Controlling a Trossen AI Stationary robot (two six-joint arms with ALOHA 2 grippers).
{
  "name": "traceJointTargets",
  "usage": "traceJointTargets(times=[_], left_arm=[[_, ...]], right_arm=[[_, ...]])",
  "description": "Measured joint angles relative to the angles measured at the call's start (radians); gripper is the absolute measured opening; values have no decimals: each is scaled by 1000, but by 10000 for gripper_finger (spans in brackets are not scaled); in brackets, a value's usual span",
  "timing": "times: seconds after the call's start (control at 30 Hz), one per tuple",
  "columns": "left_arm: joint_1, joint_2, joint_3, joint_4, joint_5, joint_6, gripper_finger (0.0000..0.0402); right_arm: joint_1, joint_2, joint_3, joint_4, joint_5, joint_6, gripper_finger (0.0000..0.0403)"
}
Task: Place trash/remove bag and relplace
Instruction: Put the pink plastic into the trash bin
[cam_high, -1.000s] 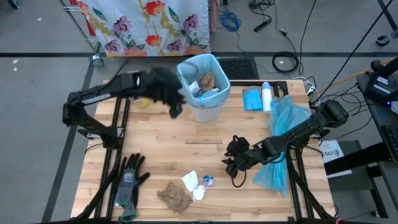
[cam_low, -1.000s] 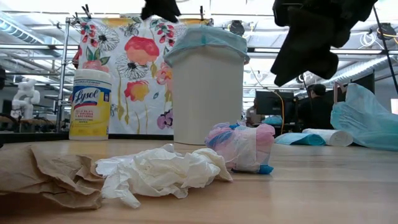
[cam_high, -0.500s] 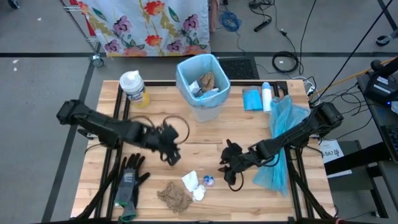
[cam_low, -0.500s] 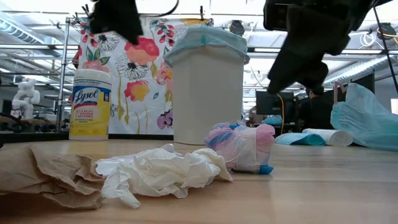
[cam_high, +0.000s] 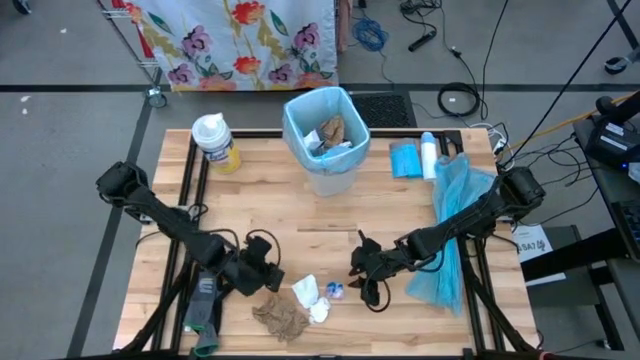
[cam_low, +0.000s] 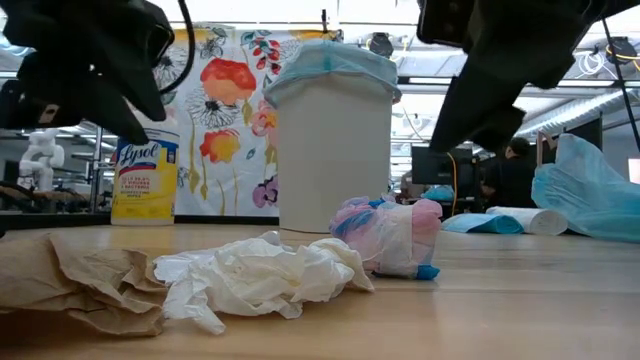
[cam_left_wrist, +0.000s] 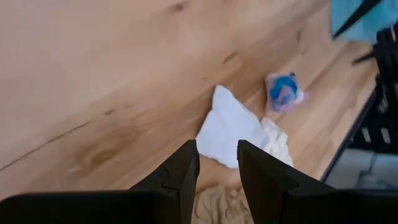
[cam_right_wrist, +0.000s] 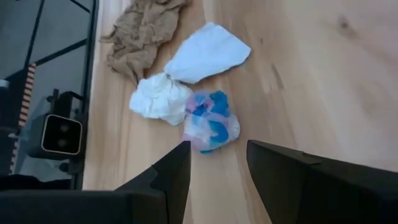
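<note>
While both arms hung low over the front of the table (cam_high: 300, 215), the left gripper (cam_high: 262, 276) hovered with its fingers (cam_left_wrist: 180, 171) a little apart and empty, just above the brown paper towel (cam_high: 280, 318), a crumpled tan wad near the front edge. Just beside it lay the white tissue (cam_high: 306, 291), a flat folded piece touching a smaller scrunched wad (cam_right_wrist: 159, 98). Next came the bluish-purple wrapper (cam_high: 335, 291), a tight pink-and-blue ball. The right gripper (cam_high: 362, 277) hung just beside that wrapper, fingers (cam_right_wrist: 171, 171) spread, gripping nothing. Farther back, the lined trash bin (cam_high: 326, 140) stood upright with scraps inside.
</note>
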Motion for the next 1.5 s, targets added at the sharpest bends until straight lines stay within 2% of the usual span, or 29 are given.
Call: traceJointTargets(times=[0.37,0.6,0.7,0.83,0.9,1.03,1.27,1.5], left_arm=[[-35,-1,0,-3,-45,-72,115],[-35,-1,0,-34,-44,-45,115],[-35,-1,0,-32,-44,-22,115],[-35,-1,0,-36,-42,29,115],[-35,-1,0,-46,-28,36,115],[-32,-3,0,-111,48,85,115],[-22,-3,1,-143,94,230,115],[26,-4,1,-159,130,352,115]], right_arm=[[-2,144,5,187,-41,6,148],[-7,292,156,99,-42,-41,144],[-15,346,230,-14,-45,-38,118],[-16,373,271,-54,-45,-35,39],[-17,364,279,-69,-44,-29,12],[-28,304,300,-218,-40,21,8],[-33,143,405,-646,88,89,1],[-32,6,496,-818,190,171,0]])
